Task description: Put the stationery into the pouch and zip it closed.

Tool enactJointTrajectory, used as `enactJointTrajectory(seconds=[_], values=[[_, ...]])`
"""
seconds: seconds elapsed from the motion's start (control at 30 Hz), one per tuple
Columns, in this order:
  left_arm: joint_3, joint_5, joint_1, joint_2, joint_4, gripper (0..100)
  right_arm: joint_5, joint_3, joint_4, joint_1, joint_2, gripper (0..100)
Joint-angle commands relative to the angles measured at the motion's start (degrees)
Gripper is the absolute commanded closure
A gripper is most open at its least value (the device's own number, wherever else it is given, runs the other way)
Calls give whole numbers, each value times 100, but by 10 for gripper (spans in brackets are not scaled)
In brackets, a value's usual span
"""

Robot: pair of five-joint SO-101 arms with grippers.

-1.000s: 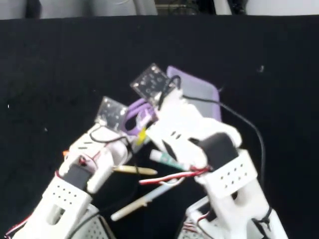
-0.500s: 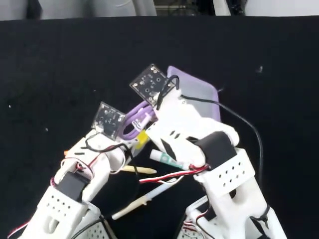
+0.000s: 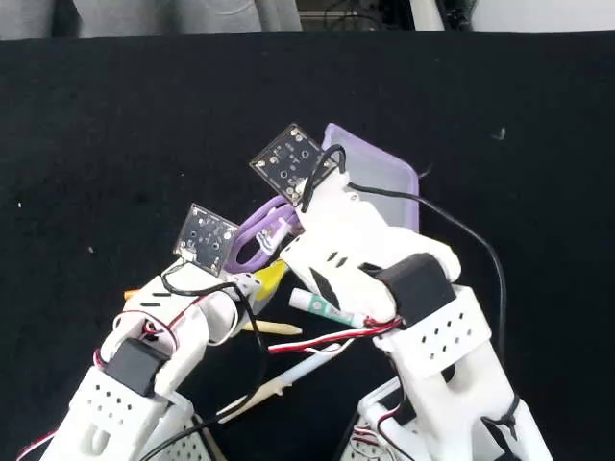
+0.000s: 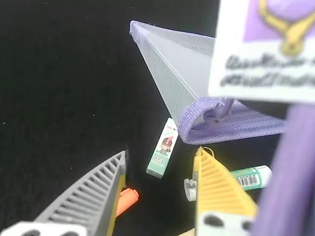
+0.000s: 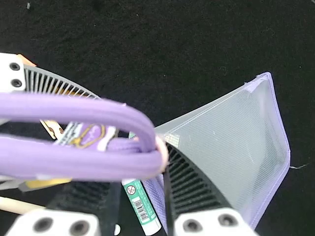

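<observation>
The pouch (image 3: 380, 173) looks empty: a pen (image 3: 277, 386) and glue stick (image 3: 322, 307) lie on the tabletop (image 3: 96, 125). The right gripper (image 5: 142, 166) has its jaws clamped on the strap (image 5: 74, 113); the left gripper (image 4: 160, 153) has its jaws apart, empty.

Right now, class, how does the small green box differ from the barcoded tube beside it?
The small box is flat and rectangular with a picture on it; the tube is round with a barcode. The box shows whole; the tube is partly hidden behind a yellow finger of the left claw. Both are green and white and lie on the black table.
</observation>
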Motion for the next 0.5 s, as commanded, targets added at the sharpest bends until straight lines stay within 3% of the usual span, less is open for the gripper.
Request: enactJointTrajectory(seconds=[0.0, 0.17, 0.47], values=[[-347, 70, 180, -62, -88, 776, -26, -312, 26, -35, 31, 985], [-242, 70, 593, -18, -527, 776, -26, -312, 26, -35, 31, 985], [84, 44, 136, 0, -1073, 776, -26, -303, 35, -35, 31, 985]])
